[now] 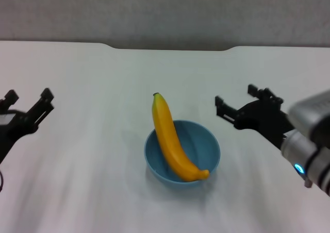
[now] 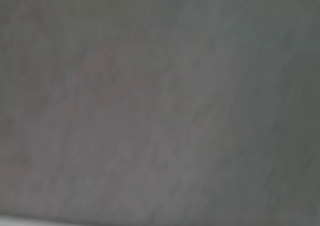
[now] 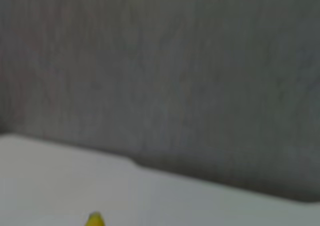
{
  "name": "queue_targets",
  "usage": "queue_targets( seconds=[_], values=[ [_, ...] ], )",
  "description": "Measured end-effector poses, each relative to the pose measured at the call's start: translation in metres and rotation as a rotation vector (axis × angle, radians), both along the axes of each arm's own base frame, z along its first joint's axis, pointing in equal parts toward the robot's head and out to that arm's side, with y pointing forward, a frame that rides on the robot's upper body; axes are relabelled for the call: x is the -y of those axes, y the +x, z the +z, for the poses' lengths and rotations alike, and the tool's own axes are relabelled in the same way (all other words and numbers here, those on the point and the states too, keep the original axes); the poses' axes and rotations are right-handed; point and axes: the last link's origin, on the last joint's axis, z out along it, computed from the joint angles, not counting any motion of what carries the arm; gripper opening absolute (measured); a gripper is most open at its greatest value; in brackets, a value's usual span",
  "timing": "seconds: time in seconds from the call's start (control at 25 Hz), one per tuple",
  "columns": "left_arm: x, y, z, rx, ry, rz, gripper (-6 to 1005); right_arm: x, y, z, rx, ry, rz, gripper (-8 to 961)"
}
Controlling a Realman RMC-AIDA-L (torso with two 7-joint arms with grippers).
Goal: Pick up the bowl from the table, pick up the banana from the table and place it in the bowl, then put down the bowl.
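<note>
A light-blue bowl (image 1: 182, 153) stands on the white table (image 1: 93, 88) near the middle. A yellow-orange banana (image 1: 171, 139) lies in it, leaning on the far-left rim, its dark stem tip pointing away over the rim. My left gripper (image 1: 28, 105) is open and empty at the far left, well apart from the bowl. My right gripper (image 1: 238, 103) is open and empty to the right of the bowl, raised and apart from it. The right wrist view shows only the banana's tip (image 3: 95, 219). The left wrist view shows only grey wall.
The table's far edge has a shallow notch (image 1: 170, 48) in front of a grey wall (image 1: 165, 11). The same edge and wall show in the right wrist view (image 3: 150, 166).
</note>
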Motion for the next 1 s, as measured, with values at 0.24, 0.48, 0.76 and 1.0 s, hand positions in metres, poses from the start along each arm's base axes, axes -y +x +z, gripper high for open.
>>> queue_targets(
  seconds=[0.24,0.48,0.76,1.0],
  values=[
    [0.009,-0.021,-0.006,0.09,0.064,-0.146,892,0.016,0.03,0.006,-0.1,0.133,0.117,904],
    [0.007,-0.037,-0.011,0.074,0.08,-0.138,892,0.03,0.057,0.015,-0.165,0.222,0.215,904],
    [0.002,-0.053,-0.026,0.02,0.041,-0.058,892,0.034,0.086,0.013,-0.152,0.226,0.136,904],
    [0.0,-0.073,-0.024,0.051,0.062,0.069,892,0.031,0.097,0.013,-0.136,0.225,0.108,904]
  ],
)
